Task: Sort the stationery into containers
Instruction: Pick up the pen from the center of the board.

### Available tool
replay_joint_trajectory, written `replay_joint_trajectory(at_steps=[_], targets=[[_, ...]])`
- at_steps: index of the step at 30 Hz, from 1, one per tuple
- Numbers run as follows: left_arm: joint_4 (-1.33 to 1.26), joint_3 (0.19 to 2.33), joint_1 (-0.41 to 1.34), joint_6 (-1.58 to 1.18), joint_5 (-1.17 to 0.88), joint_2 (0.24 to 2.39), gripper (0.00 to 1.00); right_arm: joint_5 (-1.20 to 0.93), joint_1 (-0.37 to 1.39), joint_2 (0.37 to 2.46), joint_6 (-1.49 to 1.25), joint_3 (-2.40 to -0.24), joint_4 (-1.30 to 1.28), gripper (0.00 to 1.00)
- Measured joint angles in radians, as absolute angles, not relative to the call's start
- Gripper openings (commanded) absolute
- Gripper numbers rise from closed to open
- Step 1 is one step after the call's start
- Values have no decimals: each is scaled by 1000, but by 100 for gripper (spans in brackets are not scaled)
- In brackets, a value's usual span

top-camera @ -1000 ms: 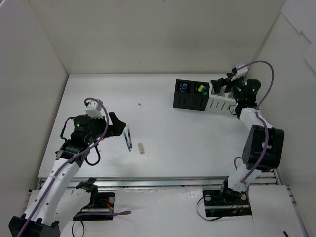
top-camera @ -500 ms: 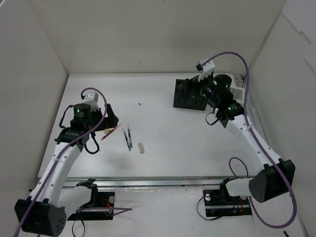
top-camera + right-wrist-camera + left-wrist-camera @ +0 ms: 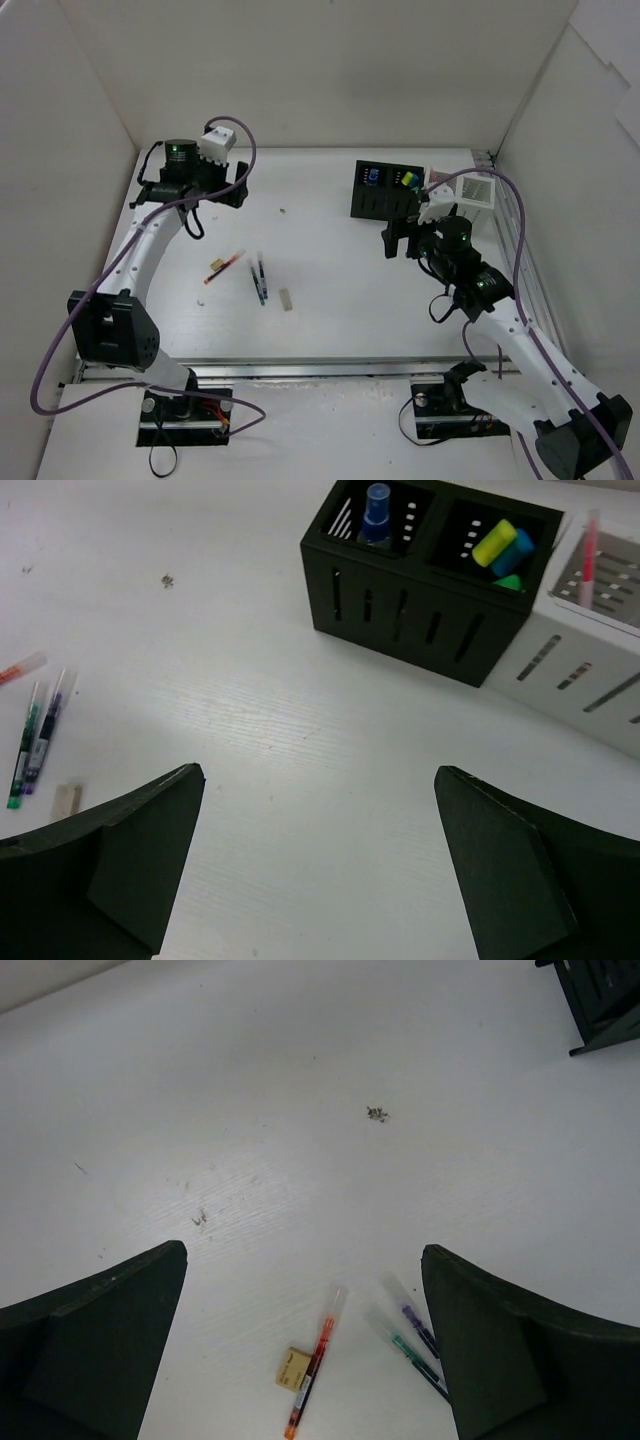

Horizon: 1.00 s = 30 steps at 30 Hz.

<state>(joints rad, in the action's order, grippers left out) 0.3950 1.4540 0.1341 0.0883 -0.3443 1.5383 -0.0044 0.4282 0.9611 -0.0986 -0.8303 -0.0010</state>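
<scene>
Hovering wide apart and empty, the left claw (image 3: 303, 1252) sits above a red pen (image 3: 313, 1365); the right claw (image 3: 320, 772), likewise spread, faces the black two-compartment box (image 3: 400, 615).

The table (image 3: 300, 740) looked matt white, faintly grained. The black box (image 3: 400, 620) was matt plastic; the white box (image 3: 565, 670) beside it likewise. The thin red pen (image 3: 312, 1370) was translucent plastic.

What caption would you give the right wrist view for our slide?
Right gripper, jaws open, facing the black box holding a blue-capped bottle and highlighters; loose pens lie at left.
</scene>
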Motion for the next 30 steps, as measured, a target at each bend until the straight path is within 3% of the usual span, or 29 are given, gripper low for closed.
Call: replay_joint_trajectory(at_steps=[11, 18, 25, 30], targets=[[424, 1206, 119, 123, -299, 1616, 99, 117, 434, 882, -115, -749, -38, 98], [411, 1164, 130, 123, -190, 1681, 82, 152, 434, 881, -104, -731, -60, 98], [404, 1165, 167, 126, -152, 1773, 75, 188, 434, 879, -97, -716, -78, 98], [409, 1185, 194, 128, -119, 1825, 60, 209, 434, 873, -93, -716, -88, 98]])
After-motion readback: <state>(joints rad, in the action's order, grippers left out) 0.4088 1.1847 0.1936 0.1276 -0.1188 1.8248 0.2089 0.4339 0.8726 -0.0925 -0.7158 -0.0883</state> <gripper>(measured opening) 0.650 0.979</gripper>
